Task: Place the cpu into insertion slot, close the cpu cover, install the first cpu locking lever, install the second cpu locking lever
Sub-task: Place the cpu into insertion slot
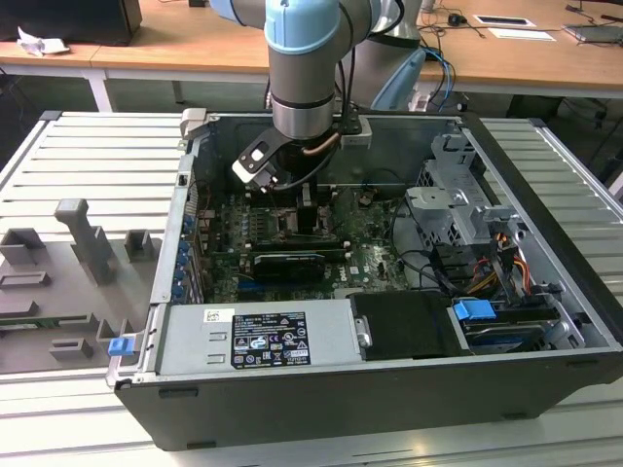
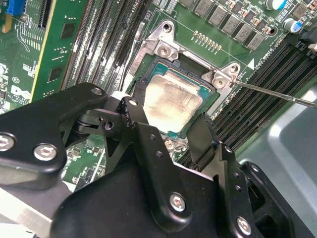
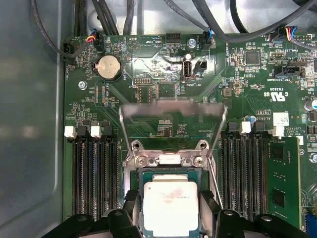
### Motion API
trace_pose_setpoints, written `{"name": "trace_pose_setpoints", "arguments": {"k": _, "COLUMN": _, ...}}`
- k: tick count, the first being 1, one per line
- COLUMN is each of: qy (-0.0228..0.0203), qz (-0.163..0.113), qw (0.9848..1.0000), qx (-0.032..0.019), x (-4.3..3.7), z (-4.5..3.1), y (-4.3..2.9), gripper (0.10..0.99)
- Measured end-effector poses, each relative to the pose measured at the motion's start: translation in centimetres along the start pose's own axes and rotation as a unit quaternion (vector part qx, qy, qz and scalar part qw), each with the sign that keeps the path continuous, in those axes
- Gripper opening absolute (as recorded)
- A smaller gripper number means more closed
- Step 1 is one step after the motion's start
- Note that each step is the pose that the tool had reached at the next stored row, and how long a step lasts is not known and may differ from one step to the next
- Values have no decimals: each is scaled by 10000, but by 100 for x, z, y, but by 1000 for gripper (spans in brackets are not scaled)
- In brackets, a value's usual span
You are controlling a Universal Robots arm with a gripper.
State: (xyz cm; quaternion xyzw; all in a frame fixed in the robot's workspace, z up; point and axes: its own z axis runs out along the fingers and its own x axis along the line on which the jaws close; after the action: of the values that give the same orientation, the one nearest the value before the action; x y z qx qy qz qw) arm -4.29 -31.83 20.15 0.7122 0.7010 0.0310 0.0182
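Observation:
In both wrist views the cpu (image 2: pixel 168 101) (image 3: pixel 170 206), a pale tan-silver square, lies flat in the insertion slot (image 2: pixel 171 49) on the green board. My gripper (image 2: pixel 168 116) (image 3: pixel 170 218) straddles it, with one black finger (image 2: pixel 133 111) beside one edge and the other finger (image 2: pixel 200 136) beside the opposite edge. The cpu cover (image 3: pixel 148 110), a thin metal frame, stands raised on its hinge beyond the slot. A thin wire locking lever (image 2: pixel 277 95) (image 3: pixel 214 178) sticks out beside the slot. In the exterior view the gripper (image 1: pixel 300 199) is low inside the open computer case.
Long black memory slots (image 3: pixel 94 173) (image 3: pixel 242 168) run along both sides of the socket. A green memory module (image 2: pixel 49 54) stands nearby. The case holds a power supply (image 1: pixel 253 331), a drive cage (image 1: pixel 458 209) and cables. Grey fixtures (image 1: pixel 88 243) sit at the exterior view's left.

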Motion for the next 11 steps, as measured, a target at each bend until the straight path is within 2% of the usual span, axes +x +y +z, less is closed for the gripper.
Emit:
{"name": "trace_pose_setpoints", "arguments": {"k": 5, "qy": 0, "qz": 0, "qw": 10000, "qx": 0, "x": 1, "z": -29, "y": 2, "gripper": 604}}
{"name": "trace_pose_setpoints", "arguments": {"k": 11, "qy": -1, "qz": 0, "qw": 10000, "qx": 7, "x": 2, "z": -109, "y": 8, "gripper": 588}}
